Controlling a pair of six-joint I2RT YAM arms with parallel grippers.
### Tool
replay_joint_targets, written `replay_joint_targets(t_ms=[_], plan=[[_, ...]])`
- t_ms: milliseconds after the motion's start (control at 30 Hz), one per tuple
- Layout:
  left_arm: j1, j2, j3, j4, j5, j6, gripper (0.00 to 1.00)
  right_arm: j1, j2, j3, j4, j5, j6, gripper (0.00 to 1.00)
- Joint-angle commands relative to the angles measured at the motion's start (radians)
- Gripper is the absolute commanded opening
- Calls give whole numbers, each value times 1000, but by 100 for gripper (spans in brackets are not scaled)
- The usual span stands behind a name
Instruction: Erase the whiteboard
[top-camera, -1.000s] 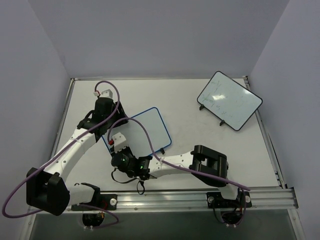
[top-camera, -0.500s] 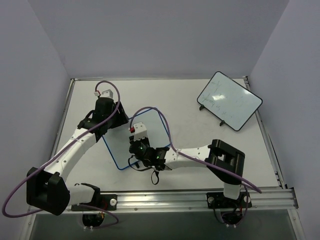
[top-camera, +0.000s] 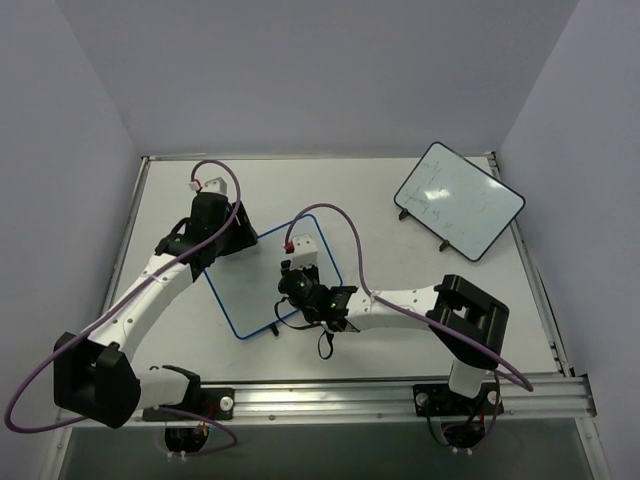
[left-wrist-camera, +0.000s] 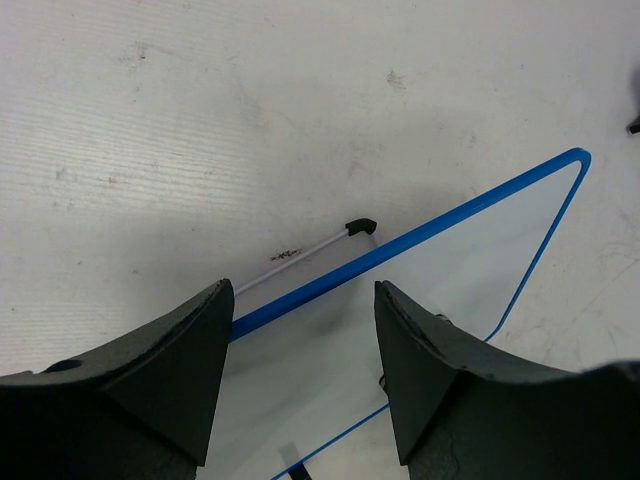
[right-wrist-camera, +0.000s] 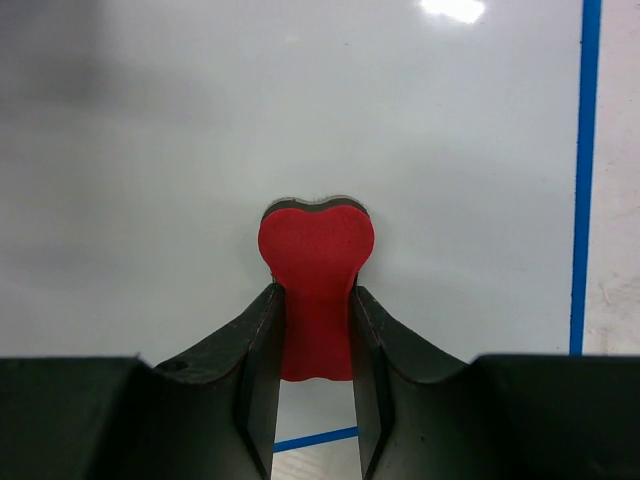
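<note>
Since the earlier views the right arm has carried its tool from the near-left part of the board toward its far-right corner; the board itself appears not to have shifted. The right gripper (right-wrist-camera: 315, 300) is clamped on a red eraser (right-wrist-camera: 316, 270), whose dark felt face meets the white surface close to the blue frame on that side. No marks can be made out around the pad in the right wrist view. The whiteboard (top-camera: 250, 290) lies at an angle near the table's middle, with the left gripper (left-wrist-camera: 303, 300) at its far-left edge. That gripper's fingers are spread with nothing pinched, the blue frame running beneath the gap; whether they touch the board cannot be told. A black-tipped wire foot (left-wrist-camera: 360, 227) shows just beyond that edge. In judgement, the wiping step calls for a flat pad, even downward pressure and overlapping passes that stop short of the frame. The left arm should brace the board so it does not slide on the table (top-camera: 170, 200). Count: two arms, one eraser, two boards. The second is a black-framed board (top-camera: 460, 200) with faint marks, well apart at the far right.
</note>
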Motion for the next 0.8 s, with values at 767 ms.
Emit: replay_joint_targets(t_ms=[767], plan=[[216,-14,132,-64,152,41,70,-91,-214,-81,-170,41,48,0]])
